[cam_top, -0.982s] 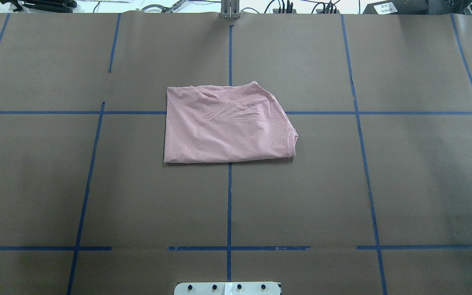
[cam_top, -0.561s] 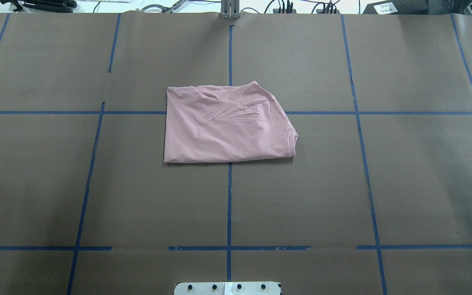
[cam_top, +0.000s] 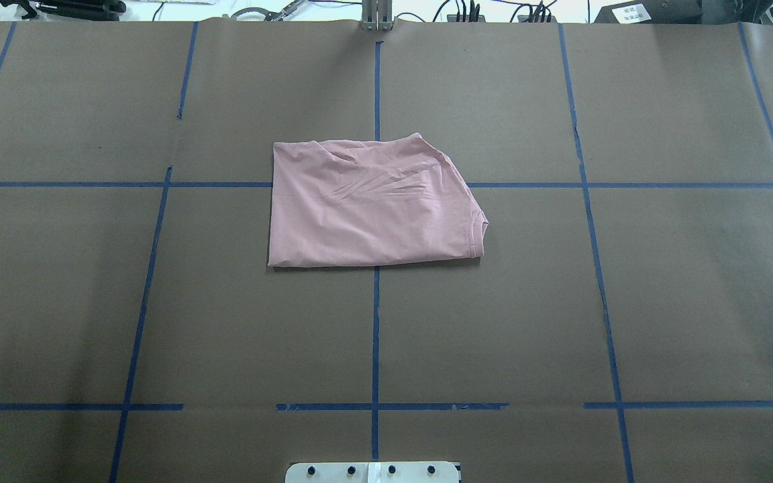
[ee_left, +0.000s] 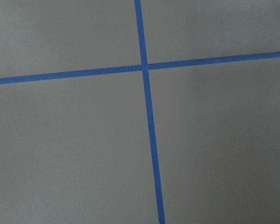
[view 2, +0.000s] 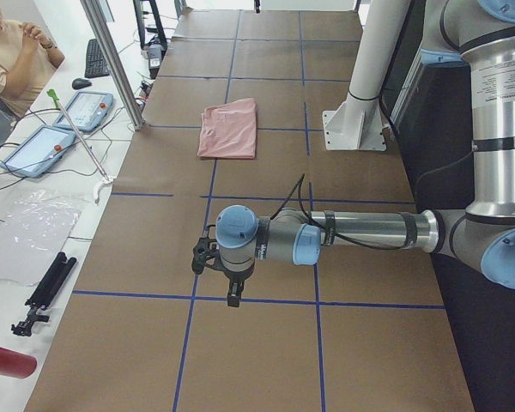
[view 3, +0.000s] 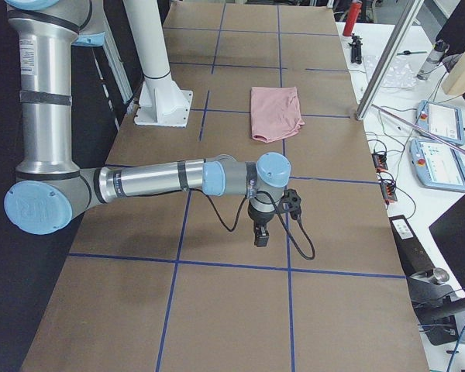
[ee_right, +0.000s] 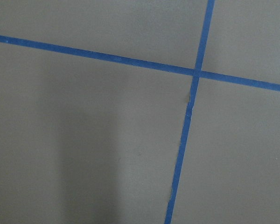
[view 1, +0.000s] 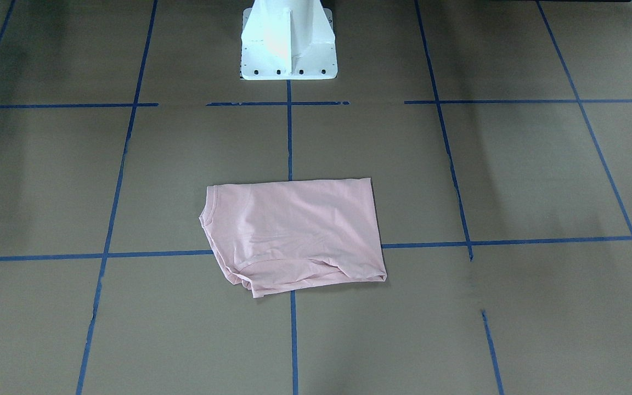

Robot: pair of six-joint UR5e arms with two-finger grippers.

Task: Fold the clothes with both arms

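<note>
Brown table; pink T-shirt folded (creased); left end effector, right end effector: aperture untellable.

Nothing legible shows anywhere; the white label on the dark box, at one o'clock overhead, is too small.

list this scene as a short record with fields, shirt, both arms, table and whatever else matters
surface: table under a brown cover, marked with a blue tape grid
shirt: pale pink T-shirt, folded into a compact bundle, flat at the table's centre, print hidden
left arm: left gripper hangs over bare table at the robot's left end, far from the shirt; fingers' state unclear
right arm: right gripper likewise at the right end; fingers' state unclear
contact: neither arm touches the shirt
bystander: person seated at the side desk
</note>
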